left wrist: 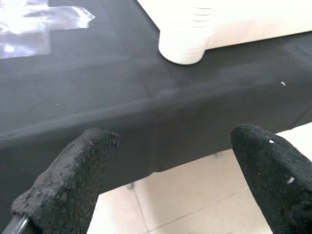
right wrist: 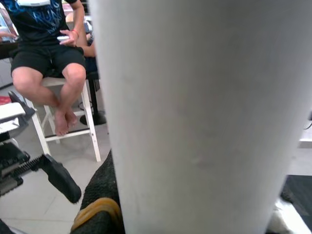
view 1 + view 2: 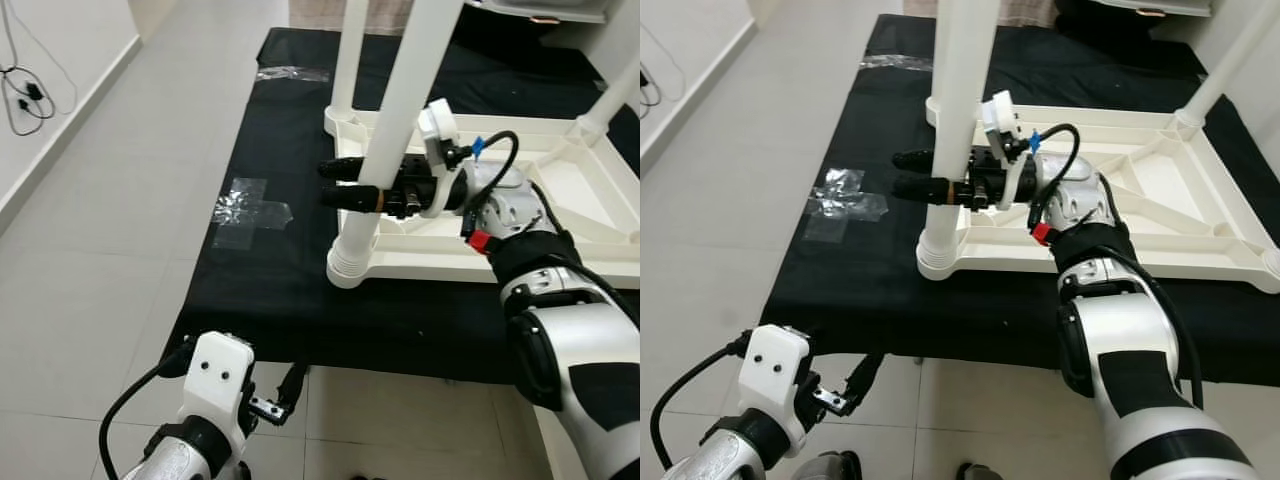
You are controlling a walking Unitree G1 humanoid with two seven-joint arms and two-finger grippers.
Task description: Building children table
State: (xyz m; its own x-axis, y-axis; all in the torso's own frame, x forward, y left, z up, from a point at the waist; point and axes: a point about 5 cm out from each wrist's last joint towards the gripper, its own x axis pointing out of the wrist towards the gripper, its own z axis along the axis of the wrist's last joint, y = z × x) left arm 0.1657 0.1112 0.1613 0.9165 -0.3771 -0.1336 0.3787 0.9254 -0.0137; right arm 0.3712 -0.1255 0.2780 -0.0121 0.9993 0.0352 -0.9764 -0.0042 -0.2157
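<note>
Upturned white table top (image 3: 560, 215) on black cloth (image 3: 270, 250). Right gripper (image 3: 345, 183) clamped around near corner's white leg (image 3: 385, 140), leg's top cut off. Left gripper (image 1: 170, 180) spread wide, empty, in front of cloth edge. Seated person (image 2: 48, 53) partly hidden behind leg.

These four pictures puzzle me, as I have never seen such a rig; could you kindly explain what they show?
They come from one humanoid robot with two silver arms, each ending in two black fingers. The two wide pictures are its head camera's eyes, looking down; the other two look along each wrist.

Before it, a white children's table lies upside down on a black cloth. The right gripper is closed around the near corner table leg, which stands upright in its socket; in the right wrist view that leg is very close, with a seated person behind. The left gripper is held open in front of the cloth's near edge, higher than the table top, holding nothing. Clear tape is stuck to the cloth.
</note>
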